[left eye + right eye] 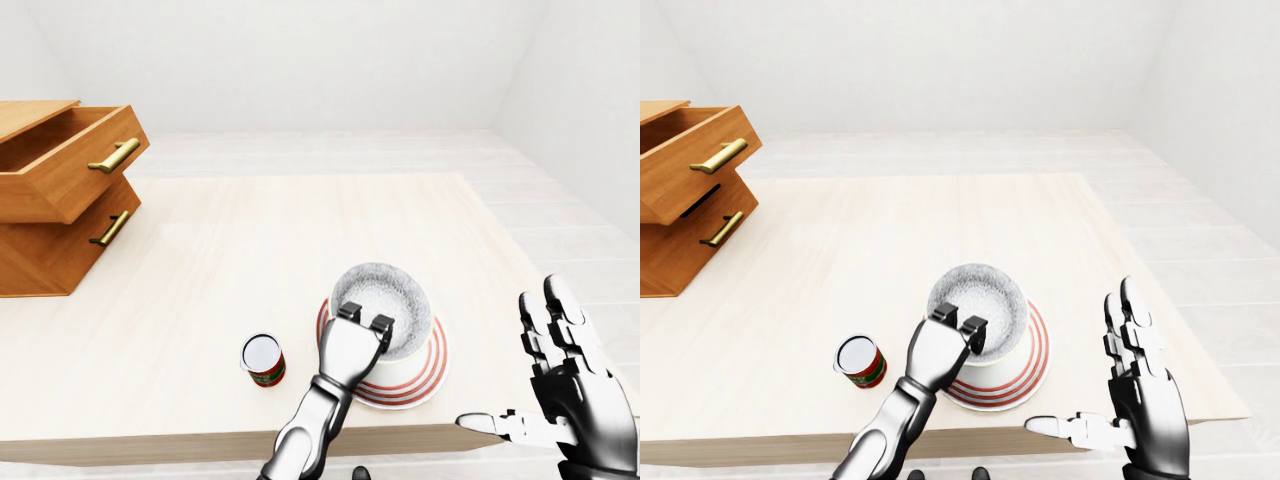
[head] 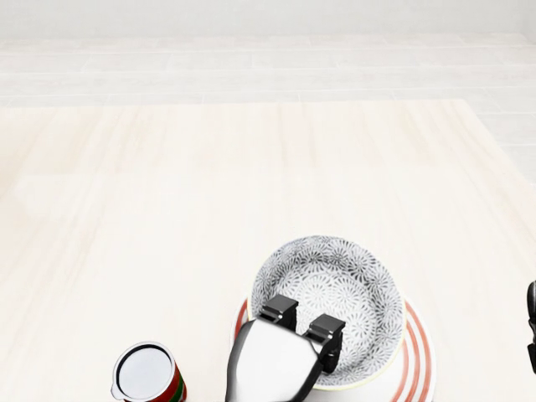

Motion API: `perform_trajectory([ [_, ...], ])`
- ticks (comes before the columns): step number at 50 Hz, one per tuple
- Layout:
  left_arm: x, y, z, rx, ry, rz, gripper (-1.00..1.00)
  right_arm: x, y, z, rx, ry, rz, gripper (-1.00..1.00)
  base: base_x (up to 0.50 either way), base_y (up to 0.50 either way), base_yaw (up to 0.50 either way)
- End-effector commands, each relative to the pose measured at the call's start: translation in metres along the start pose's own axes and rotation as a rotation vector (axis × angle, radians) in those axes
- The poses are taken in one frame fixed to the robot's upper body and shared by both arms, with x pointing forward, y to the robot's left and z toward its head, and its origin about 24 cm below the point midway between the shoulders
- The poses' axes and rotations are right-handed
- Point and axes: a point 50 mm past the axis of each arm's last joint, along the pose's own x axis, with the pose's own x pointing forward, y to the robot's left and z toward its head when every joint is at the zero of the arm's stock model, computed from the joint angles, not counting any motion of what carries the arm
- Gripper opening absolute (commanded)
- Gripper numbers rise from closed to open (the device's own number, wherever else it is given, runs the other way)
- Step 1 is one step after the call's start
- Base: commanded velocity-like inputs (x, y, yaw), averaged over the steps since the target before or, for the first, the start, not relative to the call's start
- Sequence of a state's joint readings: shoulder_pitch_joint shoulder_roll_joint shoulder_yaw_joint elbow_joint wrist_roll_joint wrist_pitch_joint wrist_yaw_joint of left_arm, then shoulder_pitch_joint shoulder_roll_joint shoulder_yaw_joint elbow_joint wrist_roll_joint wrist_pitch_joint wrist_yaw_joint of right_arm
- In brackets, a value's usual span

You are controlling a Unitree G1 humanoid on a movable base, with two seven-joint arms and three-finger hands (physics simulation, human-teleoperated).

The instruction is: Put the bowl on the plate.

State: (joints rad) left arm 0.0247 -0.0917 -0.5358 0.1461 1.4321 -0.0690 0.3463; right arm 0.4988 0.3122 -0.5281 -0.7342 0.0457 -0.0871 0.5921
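The bowl (image 2: 335, 289) sits right over the plate (image 2: 417, 356) and hides most of it. The bottom edge of the head view cuts the plate off. The left robot hand (image 2: 275, 362) is closed on the bowl's near rim, with its fingers inside. The right robot hand (image 1: 1143, 405) is spread wide open near the counter (image 2: 151, 218) edge.

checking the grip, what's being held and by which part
Left hand holds the bowl by its lower rim in the head view; right hand empty.

Glossy white shells cover the left hand (image 1: 352, 352), tipped with black finger blocks; the right hand (image 1: 1145, 398) shows segmented, dark-jointed fingers.
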Motion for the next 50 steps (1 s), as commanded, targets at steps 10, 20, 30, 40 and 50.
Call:
perform_trajectory([
  [10, -0.004, -0.004, 0.0, 0.004, -0.009, 0.033, -1.0, 0.002, -0.001, 0.002, -0.008, 0.0, -0.002, 1.0, 0.0, 0.0, 0.0],
  [20, -0.006, -0.007, -0.001, 0.007, -0.011, 0.031, -1.0, 0.002, -0.001, 0.005, -0.014, -0.001, -0.006, 1.0, 0.0, 0.0, 0.0],
  [30, -0.011, -0.011, -0.001, 0.013, -0.013, 0.027, -1.0, 0.003, -0.001, 0.003, -0.012, 0.001, -0.005, 1.0, 0.0, 0.0, 0.0],
  [40, -0.01, -0.014, -0.002, 0.016, -0.011, 0.023, -1.0, 0.003, -0.001, 0.001, -0.008, 0.002, -0.005, 1.0, 0.0, 0.0, 0.0],
  [50, -0.011, -0.021, -0.003, 0.018, -0.007, 0.013, -1.0, 0.004, 0.0, -0.001, -0.006, 0.006, -0.003, 1.0, 0.0, 0.0, 0.0],
])
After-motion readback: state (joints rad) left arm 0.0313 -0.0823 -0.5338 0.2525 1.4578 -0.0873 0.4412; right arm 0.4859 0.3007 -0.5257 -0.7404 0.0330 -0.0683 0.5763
